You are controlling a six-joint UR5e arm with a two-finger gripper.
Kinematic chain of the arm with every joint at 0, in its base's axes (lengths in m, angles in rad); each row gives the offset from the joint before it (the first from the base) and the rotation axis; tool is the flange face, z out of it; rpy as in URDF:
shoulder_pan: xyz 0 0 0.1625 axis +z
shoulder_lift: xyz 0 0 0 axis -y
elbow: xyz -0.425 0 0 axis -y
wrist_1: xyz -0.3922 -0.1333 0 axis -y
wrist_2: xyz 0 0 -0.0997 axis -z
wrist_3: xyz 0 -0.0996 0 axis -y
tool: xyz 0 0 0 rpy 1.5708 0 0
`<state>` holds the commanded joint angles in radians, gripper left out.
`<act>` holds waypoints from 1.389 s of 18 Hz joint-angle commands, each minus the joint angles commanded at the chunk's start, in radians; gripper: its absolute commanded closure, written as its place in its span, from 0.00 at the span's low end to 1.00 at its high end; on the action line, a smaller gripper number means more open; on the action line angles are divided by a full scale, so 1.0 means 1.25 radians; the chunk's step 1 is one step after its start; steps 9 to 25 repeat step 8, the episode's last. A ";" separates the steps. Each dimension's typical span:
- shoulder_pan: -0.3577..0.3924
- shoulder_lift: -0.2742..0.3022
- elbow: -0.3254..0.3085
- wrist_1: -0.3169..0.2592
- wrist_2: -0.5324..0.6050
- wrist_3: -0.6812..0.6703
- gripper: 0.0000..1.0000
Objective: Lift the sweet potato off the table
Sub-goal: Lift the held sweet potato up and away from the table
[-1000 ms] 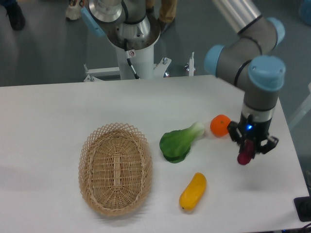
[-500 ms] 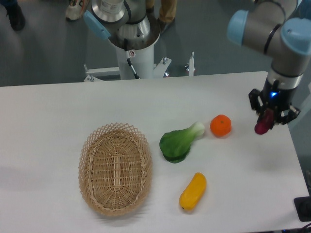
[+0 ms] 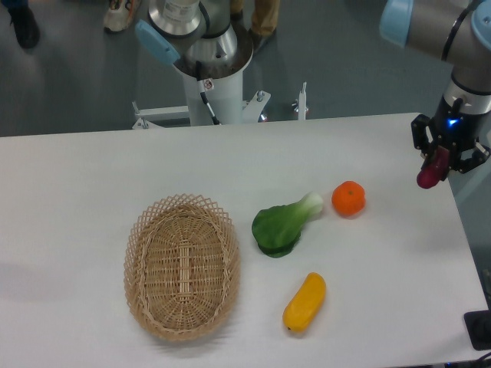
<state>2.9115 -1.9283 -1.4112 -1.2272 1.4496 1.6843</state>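
My gripper [image 3: 445,157] is at the far right, raised above the white table [image 3: 92,176] near its right edge. It is shut on the sweet potato [image 3: 430,174], a small dark magenta oblong that hangs down from between the fingers, clear of the tabletop. The upper part of the sweet potato is hidden by the fingers.
A round orange fruit [image 3: 348,198] lies left of the gripper. A green leafy vegetable [image 3: 282,225] lies in the middle, a yellow oblong vegetable [image 3: 304,303] in front of it, and a wicker basket [image 3: 182,265] on the left. The robot base [image 3: 207,46] stands behind the table.
The gripper has risen and moved right and back with the sweet potato in it, from beside the orange fruit to above the table's right edge.
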 joint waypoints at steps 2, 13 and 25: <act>0.000 0.000 0.000 0.001 -0.002 0.000 0.70; -0.002 0.000 -0.001 0.002 -0.004 -0.001 0.70; -0.002 0.000 -0.001 0.002 -0.004 -0.001 0.70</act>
